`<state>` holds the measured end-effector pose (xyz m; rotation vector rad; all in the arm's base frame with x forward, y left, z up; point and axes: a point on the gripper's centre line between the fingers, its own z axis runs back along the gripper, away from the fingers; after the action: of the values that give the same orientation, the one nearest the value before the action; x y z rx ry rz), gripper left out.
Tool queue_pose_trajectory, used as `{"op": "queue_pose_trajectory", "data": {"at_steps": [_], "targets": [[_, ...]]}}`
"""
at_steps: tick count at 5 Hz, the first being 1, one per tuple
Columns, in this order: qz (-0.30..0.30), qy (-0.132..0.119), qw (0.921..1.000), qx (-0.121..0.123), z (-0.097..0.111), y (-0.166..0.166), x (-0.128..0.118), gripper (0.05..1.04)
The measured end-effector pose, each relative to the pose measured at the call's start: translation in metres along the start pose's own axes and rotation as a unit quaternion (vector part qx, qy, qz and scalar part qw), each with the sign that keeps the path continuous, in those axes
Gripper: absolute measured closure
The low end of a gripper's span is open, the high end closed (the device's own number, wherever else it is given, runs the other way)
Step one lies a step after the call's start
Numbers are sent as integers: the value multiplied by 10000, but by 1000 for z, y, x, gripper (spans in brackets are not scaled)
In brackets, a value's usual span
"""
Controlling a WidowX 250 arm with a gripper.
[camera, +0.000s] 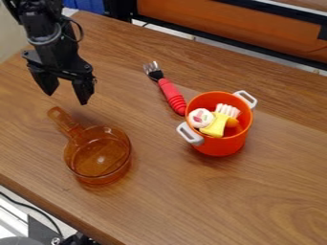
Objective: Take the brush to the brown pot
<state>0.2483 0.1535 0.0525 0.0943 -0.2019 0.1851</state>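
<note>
Wood-grain tabletop (211, 206) carries two pots and one fork; behind its far edge stands one orange panel (223, 31) bordered by black framing. One dark cable (28, 206) runs below the near left edge. One black arm (45, 36) enters at the upper left, with its gripper (67, 98) hanging over the left part of the tabletop. The gripper is open: its two fingers are spread apart, pointing downward, with nothing between them. Just below the gripper, as seen in the camera view, is the brown pot (99, 179), a transparent amber vessel standing upright. It has one handle (62, 120), directed toward the upper left, near the gripper. One orange pot (220, 148) stands upright to the right of the brown pot and well apart from it. The orange pot has two pale side handles, set on opposite sides of the rim. Visible inside are one round white piece (200, 118) with pink and green markings, one orange piece (232, 122), and one yellow-handled item (215, 126) with a white ridged head. That last item has the form of a brush; it lies tilted, partly above the rim. One fork (170, 93) with a red ribbed grip lies just beside the orange pot, tines toward the upper left.
</note>
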Motion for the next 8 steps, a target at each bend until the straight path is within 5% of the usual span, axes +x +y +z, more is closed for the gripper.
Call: {"op": "queue_pose_trajectory", "data": {"at_steps": [2, 4, 8], "targets": [[109, 300, 9995, -40, -6, -16, -4, 86], [448, 334, 9983, -179, 23, -43, 6, 86], [1318, 674, 9885, -317, 50, -163, 3, 86]]}}
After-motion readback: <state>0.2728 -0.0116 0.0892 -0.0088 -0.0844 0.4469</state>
